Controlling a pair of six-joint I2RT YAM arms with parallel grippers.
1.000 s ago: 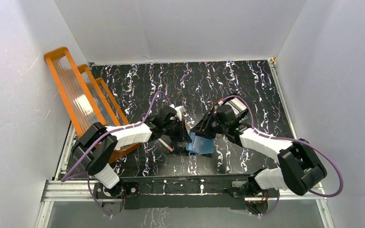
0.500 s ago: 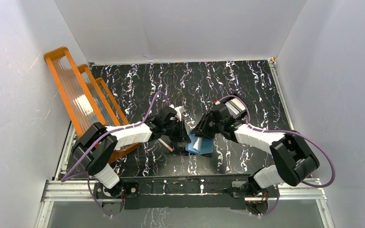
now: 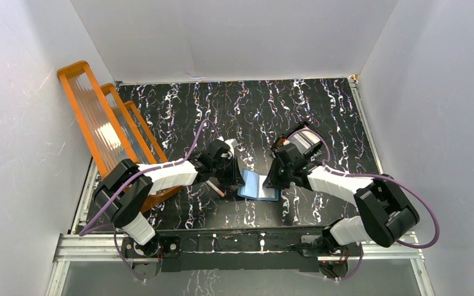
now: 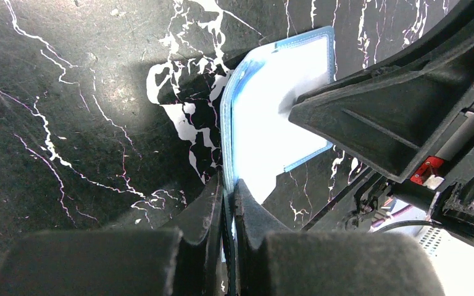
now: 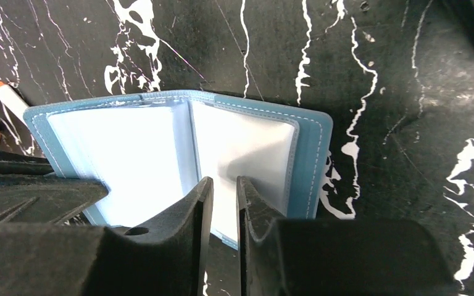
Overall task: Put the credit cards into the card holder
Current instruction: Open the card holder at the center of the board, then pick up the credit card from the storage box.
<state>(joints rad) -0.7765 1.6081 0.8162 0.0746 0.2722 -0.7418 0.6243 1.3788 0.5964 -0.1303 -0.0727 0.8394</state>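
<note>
Centrally, left gripper [image 4: 227, 186]: jaws closed tight on the left edge of the small teal-blue book-style card holder [image 4: 271, 117]. One holder, lying open on the black, white-veined marble-pattern table [image 3: 253, 105], near the front, between the two arms.

Opposite, right gripper [image 5: 220, 185]: jaws narrowly apart over the holder's right-hand inner page. Whether they pinch a clear leaf cannot be told.

Contents of holder: pale blue lining with clear plastic pockets, two pages showing. Whether any pocket holds a card cannot be told.

Thin pink-brown pen-like stick [image 3: 216, 189]: one, on the table just left of the holder, beside the left wrist.

Large orange ribbed plastic rack [image 3: 95, 120]: one, at the table's left edge against the wall, well apart from the holder.

By view:
- Right wrist alone shows both open pages, the stitched teal border and the stick's orange tip at far left.
- Left wrist alone shows the pinched edge, with the right gripper's black body over the holder.
- Top view alone shows most of the rack.
</note>
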